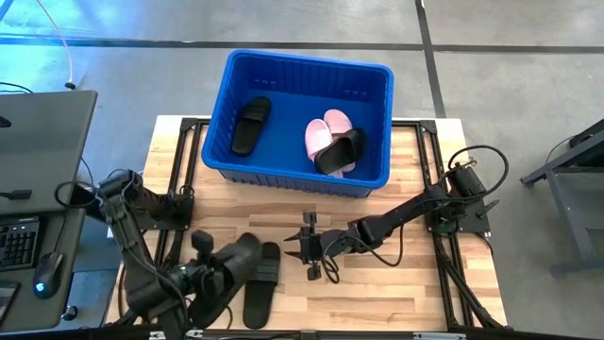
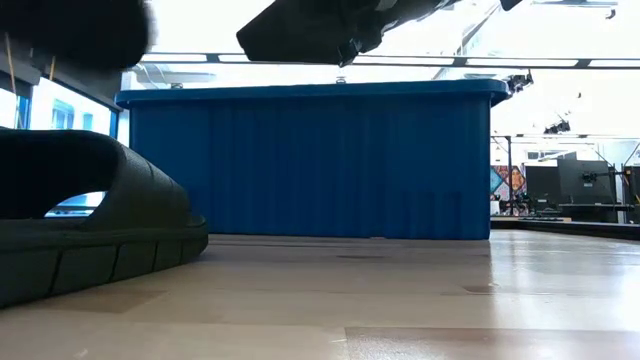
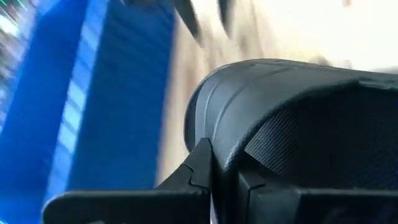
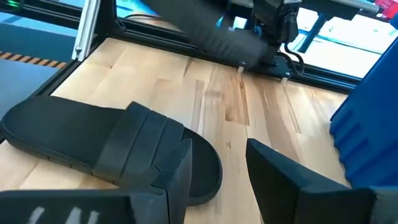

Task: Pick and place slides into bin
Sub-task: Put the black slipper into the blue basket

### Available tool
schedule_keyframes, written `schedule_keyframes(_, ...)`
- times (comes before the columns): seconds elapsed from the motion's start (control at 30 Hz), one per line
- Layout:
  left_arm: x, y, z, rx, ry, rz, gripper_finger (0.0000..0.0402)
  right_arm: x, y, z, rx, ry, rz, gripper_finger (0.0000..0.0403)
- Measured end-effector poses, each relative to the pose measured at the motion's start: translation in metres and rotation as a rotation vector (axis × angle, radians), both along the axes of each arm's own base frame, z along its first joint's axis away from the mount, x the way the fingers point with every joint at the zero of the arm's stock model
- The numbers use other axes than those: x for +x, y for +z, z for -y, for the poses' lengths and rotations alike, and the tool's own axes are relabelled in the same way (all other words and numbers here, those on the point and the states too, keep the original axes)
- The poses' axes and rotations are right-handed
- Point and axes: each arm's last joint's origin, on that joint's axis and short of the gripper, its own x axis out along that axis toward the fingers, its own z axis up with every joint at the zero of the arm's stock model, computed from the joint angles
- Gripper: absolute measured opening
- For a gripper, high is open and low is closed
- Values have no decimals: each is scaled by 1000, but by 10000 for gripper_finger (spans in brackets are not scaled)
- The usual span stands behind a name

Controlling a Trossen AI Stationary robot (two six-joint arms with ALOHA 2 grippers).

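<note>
At the table's left front, the left gripper pinches a black slide, lifted off the wood. Just right of it a second black slide lies flat on the table, and the right gripper hovers beside its toe with fingers spread. Behind them, the blue bin holds one black slide at its left and a pink pair under another black one at its right

— How many black slides do you count?
— Four: one alone in the bin, one lying over the pink ones, one gripped in the left tool, and one on the desk.
— And pink slides?
— Two, side by side in the bin.
— Bins?
— One.
</note>
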Motion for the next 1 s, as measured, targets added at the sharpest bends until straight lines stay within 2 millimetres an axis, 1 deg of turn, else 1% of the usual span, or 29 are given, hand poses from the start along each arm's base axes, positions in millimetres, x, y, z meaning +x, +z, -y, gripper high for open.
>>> schedule_keyframes(0.07, 7, 15, -6, 73, -42, 56, 8, 0, 0, 0, -6, 3, 0, 142)
schedule_keyframes(0.1, 12, 23, -13, 108, -42, 82, 9, 0, 0, 0, -8, 4, 1, 142)
schedule_keyframes(0.17, 24, 36, -29, 167, -21, 117, 8, 0, 0, 0, -22, 9, 1, 142)
schedule_keyframes(0.23, 33, 46, -49, 212, 12, 108, 4, 0, 0, 0, -28, 12, 4, 142)
schedule_keyframes(0.33, 46, 61, -88, 245, 116, 97, 5, 0, 0, 0, -34, 14, 3, 142)
schedule_keyframes(0.47, 57, 74, -151, 268, 309, 60, 6, 0, 0, 0, -76, 30, 6, 142)
schedule_keyframes(0.57, 60, 80, -201, 277, 488, 37, 4, 1, 1, 0, -106, 29, 17, 142)
schedule_keyframes(0.67, 58, 80, -248, 214, 673, 1, 5, 1, 2, 1, -133, 0, 24, 142)
schedule_keyframes(0.77, 55, 75, -289, 108, 831, -29, 8, 1, 3, 3, -163, -14, 30, 142)
schedule_keyframes(0.87, 59, 61, -322, 53, 911, -42, 6, 3, 3, 5, -169, -18, 38, 142)
schedule_keyframes(1.0, 73, 42, -353, -11, 901, -33, 4, 4, 4, 10, -152, -37, 42, 142)
